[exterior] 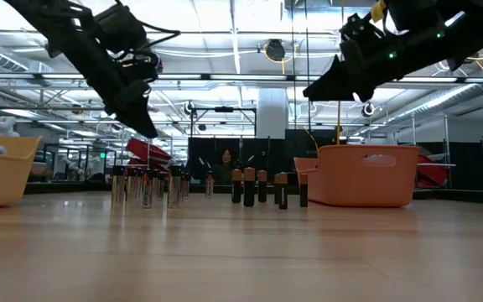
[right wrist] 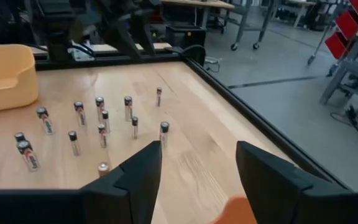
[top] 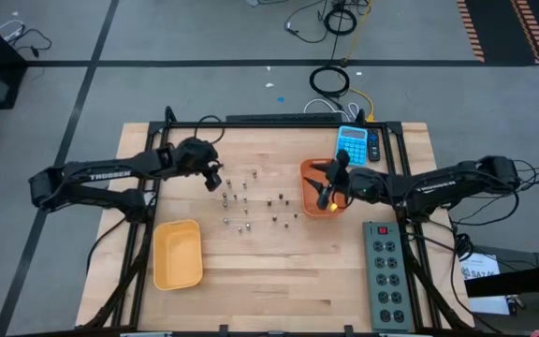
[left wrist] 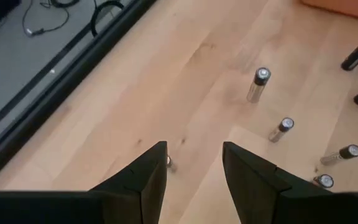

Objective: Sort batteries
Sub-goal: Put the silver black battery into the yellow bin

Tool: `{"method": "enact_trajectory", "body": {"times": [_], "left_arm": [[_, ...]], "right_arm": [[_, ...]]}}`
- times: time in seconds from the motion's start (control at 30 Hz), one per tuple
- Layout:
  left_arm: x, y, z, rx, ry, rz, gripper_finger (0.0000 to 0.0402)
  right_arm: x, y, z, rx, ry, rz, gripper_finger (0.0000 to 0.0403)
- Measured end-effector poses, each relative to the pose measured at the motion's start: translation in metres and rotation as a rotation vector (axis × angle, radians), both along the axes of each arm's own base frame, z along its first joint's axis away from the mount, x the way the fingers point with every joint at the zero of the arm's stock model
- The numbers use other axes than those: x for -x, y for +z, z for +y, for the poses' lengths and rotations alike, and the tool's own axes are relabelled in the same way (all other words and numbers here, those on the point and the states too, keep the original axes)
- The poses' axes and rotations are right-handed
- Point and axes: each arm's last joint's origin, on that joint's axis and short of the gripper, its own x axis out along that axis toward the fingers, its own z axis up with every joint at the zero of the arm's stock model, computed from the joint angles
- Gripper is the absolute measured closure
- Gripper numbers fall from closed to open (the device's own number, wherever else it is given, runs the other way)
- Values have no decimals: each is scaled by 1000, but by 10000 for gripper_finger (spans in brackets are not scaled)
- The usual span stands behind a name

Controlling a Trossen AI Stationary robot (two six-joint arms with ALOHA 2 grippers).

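Batteries stand mid-table; I have both grippers up and empty.

Table (top: 279,281) carries yellow bin (top: 177,253) near its left front, orange bin (top: 314,180) right of centre, batteries (top: 248,201) between. Left gripper (top: 212,179) hovers over the cluster's left edge, jaws apart; right gripper (top: 327,194) above the orange bin, jaws wide.

high view: overhead, straight down on whole light wooden table (top: 279,271), both arms in frame
low view: tabletop height, level across table into room; close to small upright cylindrical batteries (exterior: 249,186)
left wrist view: steep look down, close over table, past own dark fingers (left wrist: 143,180)
right wrist view: shallow, across table toward left arm
shared: batteries in all four
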Motion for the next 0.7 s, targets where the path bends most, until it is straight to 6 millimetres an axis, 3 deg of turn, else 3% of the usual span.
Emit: {"method": "enact_trajectory", "body": {"times": [0.4, 0.7], "left_arm": [[-4, -16, 10, 14, 1, 91, 236], [-1, -25, 25, 77, -3, 108, 236]], "right_arm": [[-19, -22, 12, 120, -89, 38, 242], [-18, -21, 2, 142, -125, 48, 243]]}}
